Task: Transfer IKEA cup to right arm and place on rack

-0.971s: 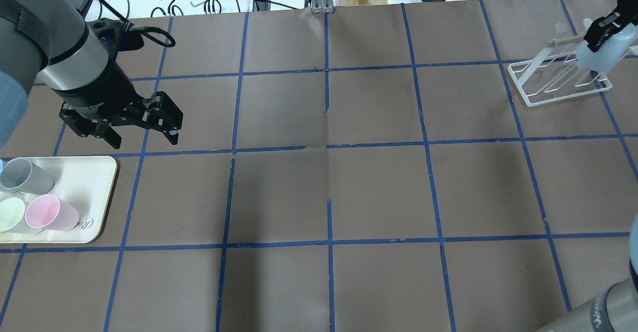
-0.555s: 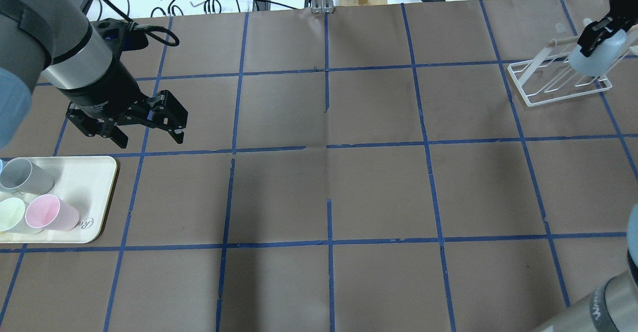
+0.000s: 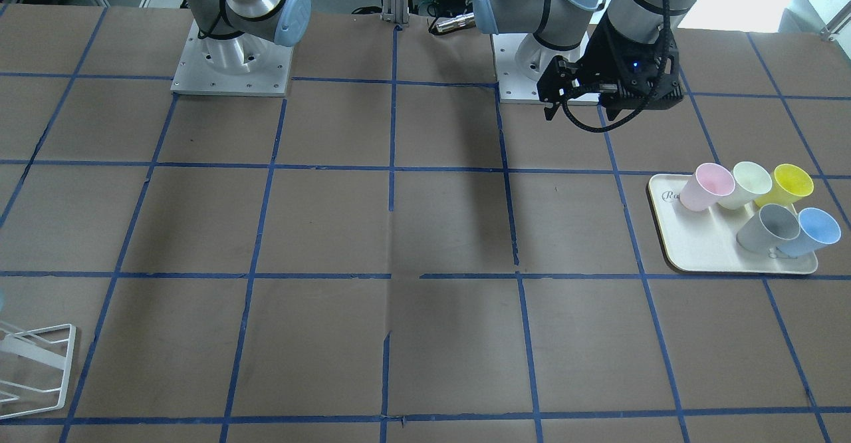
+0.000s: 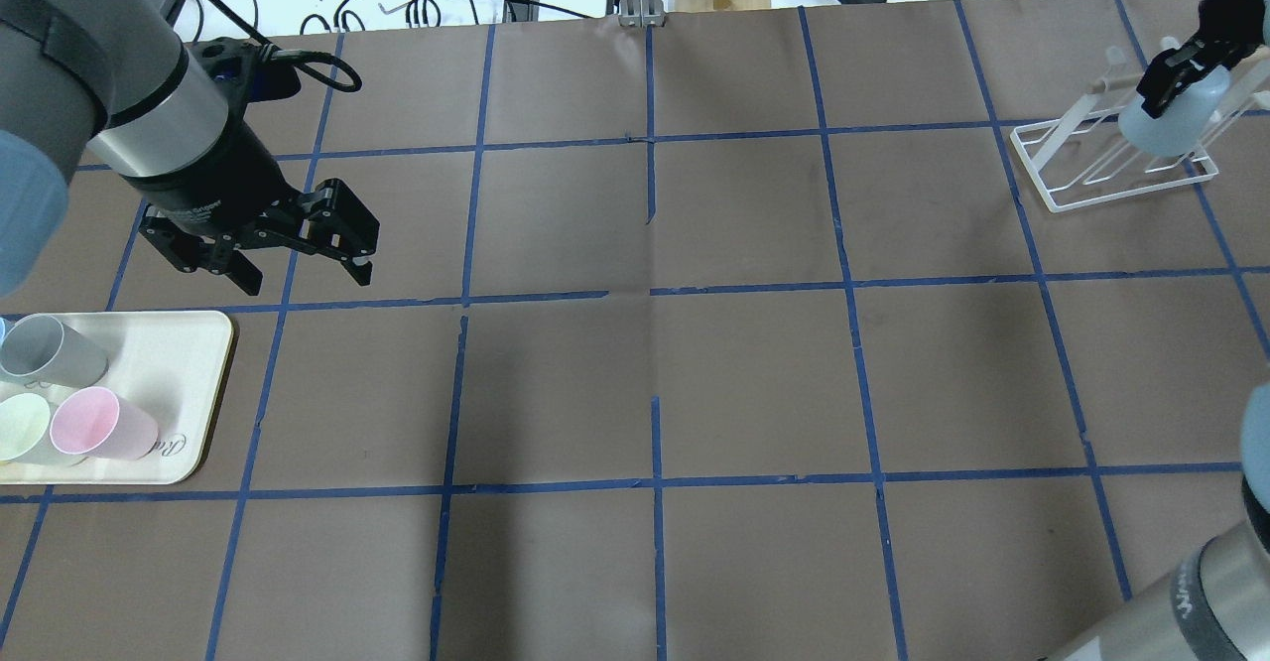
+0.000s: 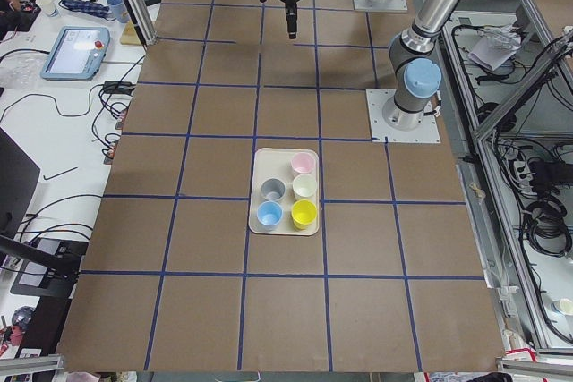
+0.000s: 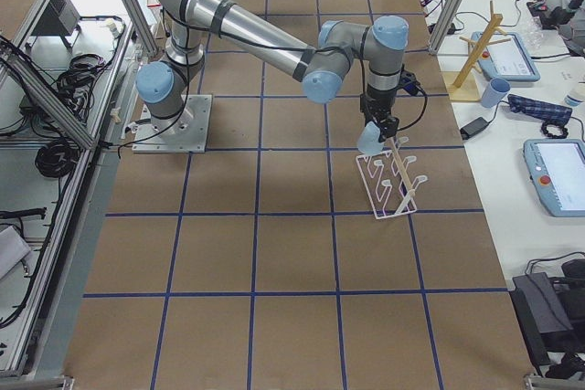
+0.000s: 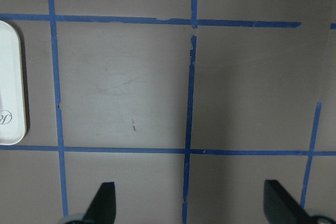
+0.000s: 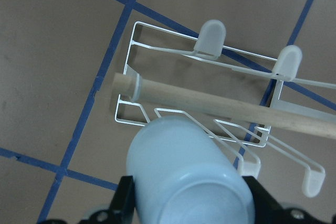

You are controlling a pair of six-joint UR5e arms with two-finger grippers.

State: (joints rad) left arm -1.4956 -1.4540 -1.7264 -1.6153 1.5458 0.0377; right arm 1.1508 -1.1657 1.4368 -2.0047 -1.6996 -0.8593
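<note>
Over rack (image 8: 210, 36), IKEA cup (image 8: 184, 171) clamped in right tool (image 4: 1166, 85).

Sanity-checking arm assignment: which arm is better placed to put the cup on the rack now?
Right. The right gripper holds the IKEA cup right at the rack. The left gripper is open, empty and far across the table by the tray.
</note>
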